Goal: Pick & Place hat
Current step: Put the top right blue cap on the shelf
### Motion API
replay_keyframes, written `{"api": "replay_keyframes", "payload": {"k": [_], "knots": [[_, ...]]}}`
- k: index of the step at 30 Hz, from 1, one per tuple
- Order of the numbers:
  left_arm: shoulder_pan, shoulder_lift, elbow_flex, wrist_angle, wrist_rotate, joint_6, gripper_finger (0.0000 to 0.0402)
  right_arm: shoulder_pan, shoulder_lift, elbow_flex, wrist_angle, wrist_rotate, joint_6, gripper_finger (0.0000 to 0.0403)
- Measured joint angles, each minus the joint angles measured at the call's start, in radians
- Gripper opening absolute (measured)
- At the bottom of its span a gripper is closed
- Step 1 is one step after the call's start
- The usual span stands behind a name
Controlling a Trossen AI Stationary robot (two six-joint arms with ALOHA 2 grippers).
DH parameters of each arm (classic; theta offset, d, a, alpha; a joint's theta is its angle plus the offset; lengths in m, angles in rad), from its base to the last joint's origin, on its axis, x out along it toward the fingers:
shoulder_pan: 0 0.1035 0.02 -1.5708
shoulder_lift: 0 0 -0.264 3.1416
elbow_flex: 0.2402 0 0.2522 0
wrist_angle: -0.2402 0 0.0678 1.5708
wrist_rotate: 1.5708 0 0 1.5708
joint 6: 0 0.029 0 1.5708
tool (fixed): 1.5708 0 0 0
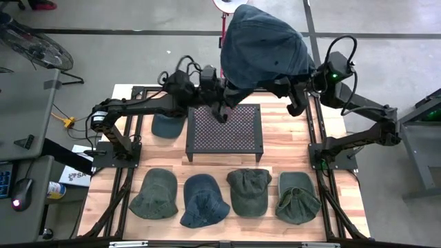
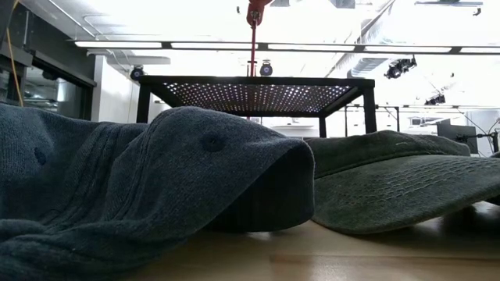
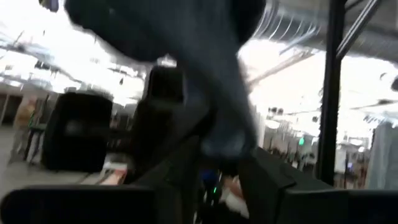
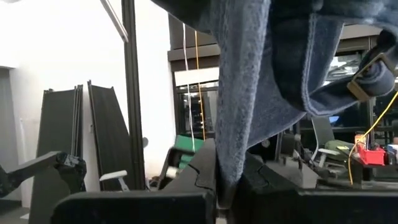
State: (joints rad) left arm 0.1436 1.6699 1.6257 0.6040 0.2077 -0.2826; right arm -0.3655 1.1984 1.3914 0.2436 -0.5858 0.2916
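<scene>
1. The blue hat [image 1: 265, 45] is up in the air, lifted high toward the overhead camera, hanging above the far edge of the table [image 1: 289, 141] between the two arms.

2. The right gripper [image 4: 227, 180] is clamped tight on the hat's fabric; its wrist view shows the denim-blue cloth pinched flat between the two dark fingers, with the strap and brass buckle [image 4: 367, 78] dangling off to one side.

3. The left gripper [image 3: 221, 155] sits right under the hat too. Blue fabric drapes down between its fingers, but the wrist view is smeared, so I cannot tell whether the jaws are gripping or loose.

4. From above, the left arm [image 1: 148, 103] reaches in from the left side and the right arm [image 1: 358, 117] from the right; both meet beneath the raised hat, just over the far end of the black perforated stand [image 1: 225, 131].

5. The stand sits in the middle of the table with its mesh top bare.

6. A row of four hats lies along the near edge: a green one [image 1: 154, 193], a blue one [image 1: 204, 200], another green one [image 1: 248, 189], and a crumpled green one [image 1: 298, 198].

7. One more dark cap [image 1: 167, 126] rests just left of the stand, partly under the left arm.

8. The low view sees only the row hats up close, with the stand behind them.
</scene>
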Motion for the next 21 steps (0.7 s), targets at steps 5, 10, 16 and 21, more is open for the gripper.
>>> {"api": "replay_keyframes", "payload": {"k": [5,10,16,21], "knots": [[0.000,0.000,0.000,-0.149,0.010,0.011,0.0153,-0.023,-0.031,0.002,-0.094,0.000,0.000,0.0005],[0.001,-0.026,-0.001,-0.403,0.019,0.134,0.0173,-0.048,-0.087,0.002,-0.277,-0.002,-0.008,0.0004],[0.001,-0.083,-0.001,-0.762,-0.104,0.277,0.0174,-0.068,-0.162,0.002,-0.546,0.004,-0.050,0.0004],[0.001,-0.143,-0.001,-0.907,-0.213,0.351,0.0174,-0.073,-0.209,0.003,-0.765,0.037,-0.087,0.0004]]}}
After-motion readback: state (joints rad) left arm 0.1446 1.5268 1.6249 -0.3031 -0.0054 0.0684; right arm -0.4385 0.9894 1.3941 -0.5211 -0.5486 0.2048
